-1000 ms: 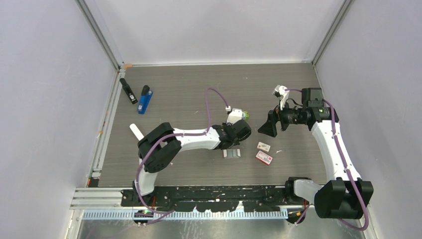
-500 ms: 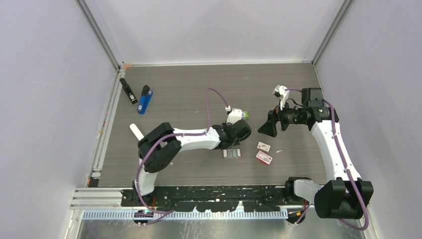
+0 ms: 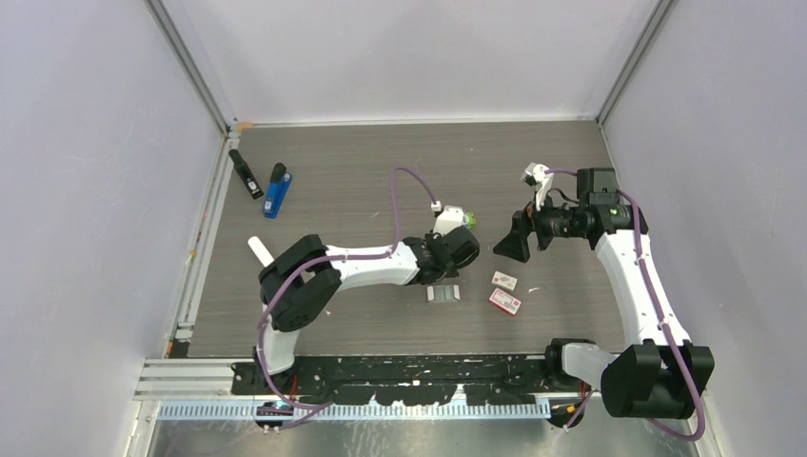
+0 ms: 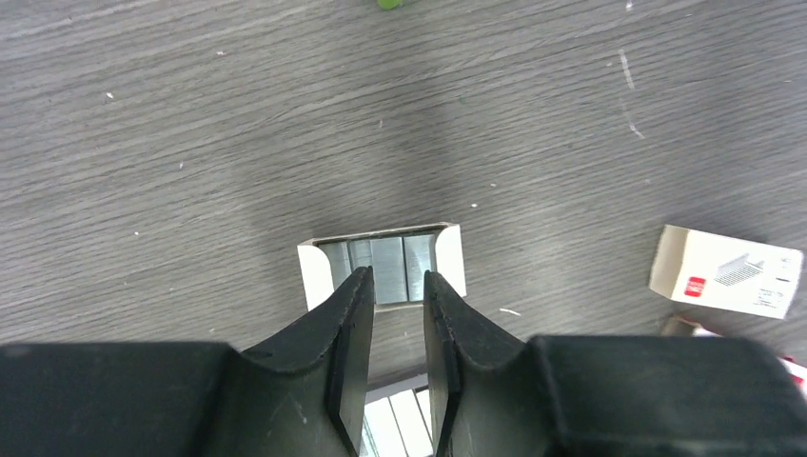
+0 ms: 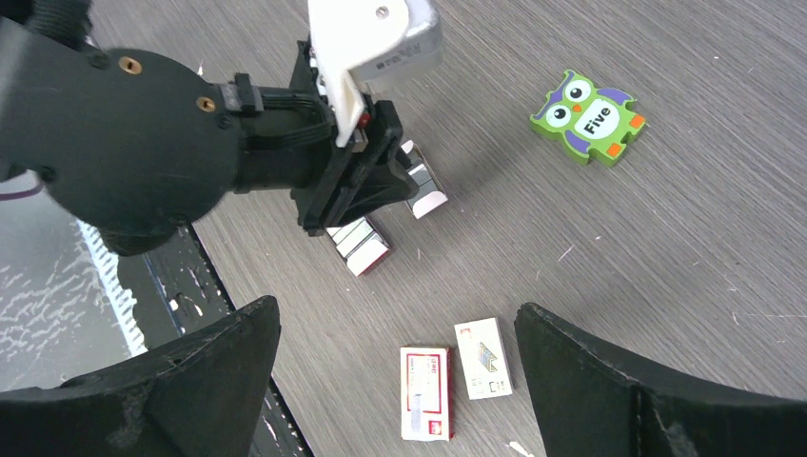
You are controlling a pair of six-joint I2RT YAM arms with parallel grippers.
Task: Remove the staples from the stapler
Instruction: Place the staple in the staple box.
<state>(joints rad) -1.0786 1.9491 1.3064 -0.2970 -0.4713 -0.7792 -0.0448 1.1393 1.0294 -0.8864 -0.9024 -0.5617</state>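
silvery-grey staples [image 4: 390, 257] lie in joined strips inside a small white open tray [image 4: 310, 271] on the wood-grain table [image 4: 190, 143], directly under the left gripper [image 4: 395, 278]. its jaws stand a narrow way apart with nothing between them. a second tray [image 5: 362, 243] of strips lies just beside the first. the right gripper [image 5: 395, 319] hangs off to the right above the table, its jaws spread wide and empty. two red-and-white boxes [image 3: 505, 303] lie near the trays, and a green owl piece [image 5: 588, 116] lies farther back. a black stapler [image 3: 245, 173] and a blue stapler [image 3: 277, 189] lie side by side at the far left, well apart from both arms.
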